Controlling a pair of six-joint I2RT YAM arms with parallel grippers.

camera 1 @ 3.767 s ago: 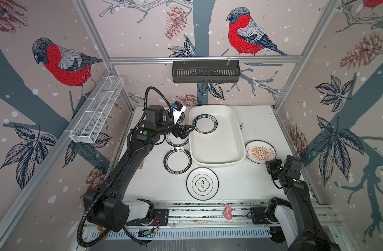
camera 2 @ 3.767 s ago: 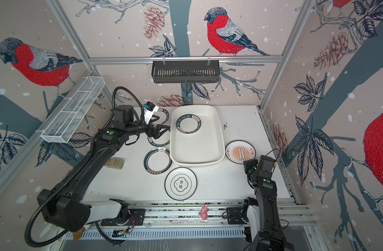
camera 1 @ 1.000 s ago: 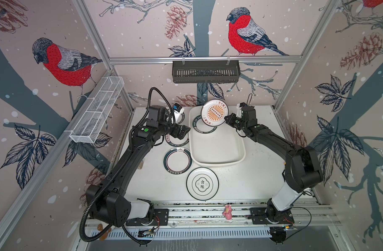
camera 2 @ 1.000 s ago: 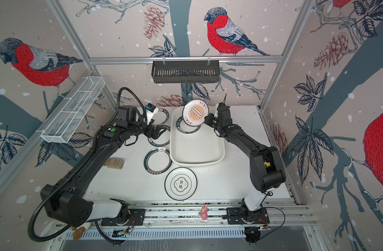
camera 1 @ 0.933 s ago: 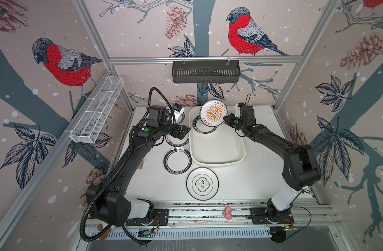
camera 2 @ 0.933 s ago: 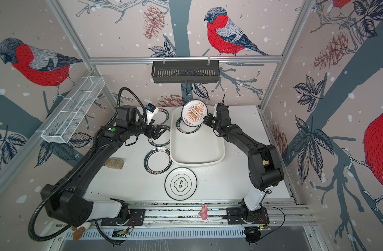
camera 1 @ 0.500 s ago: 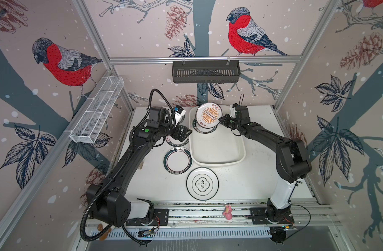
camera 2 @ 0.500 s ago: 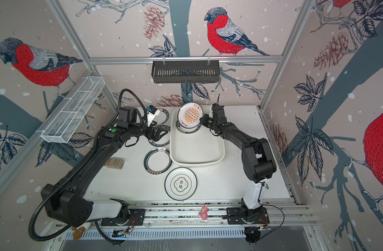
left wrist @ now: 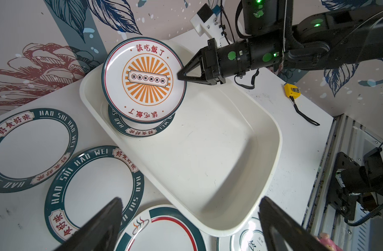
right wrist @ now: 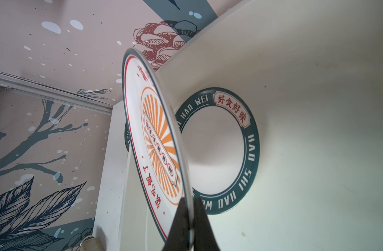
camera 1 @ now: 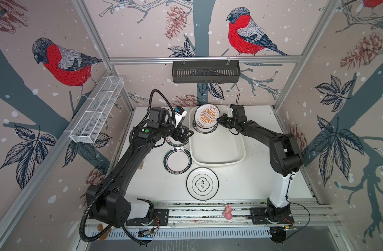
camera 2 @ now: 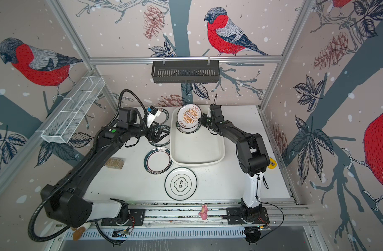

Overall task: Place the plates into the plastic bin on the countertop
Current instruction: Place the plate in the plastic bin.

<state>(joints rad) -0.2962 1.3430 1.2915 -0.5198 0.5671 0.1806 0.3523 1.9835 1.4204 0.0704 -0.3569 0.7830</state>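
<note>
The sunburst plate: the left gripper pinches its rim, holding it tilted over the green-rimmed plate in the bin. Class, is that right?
No: the right gripper pinches the rim of the sunburst plate, as the left wrist view shows. It does tilt over the green-rimmed plate in the bin.

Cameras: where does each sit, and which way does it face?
Top views: high over the robot's base, looking down on the countertop; left arm and right arm show whole.
Left wrist: on the left arm, facing across the plastic bin; the open left gripper shows.
Right wrist: on the right arm, sighting along the sunburst plate pinched in the right gripper.
Both wrist views share that plate.
</note>
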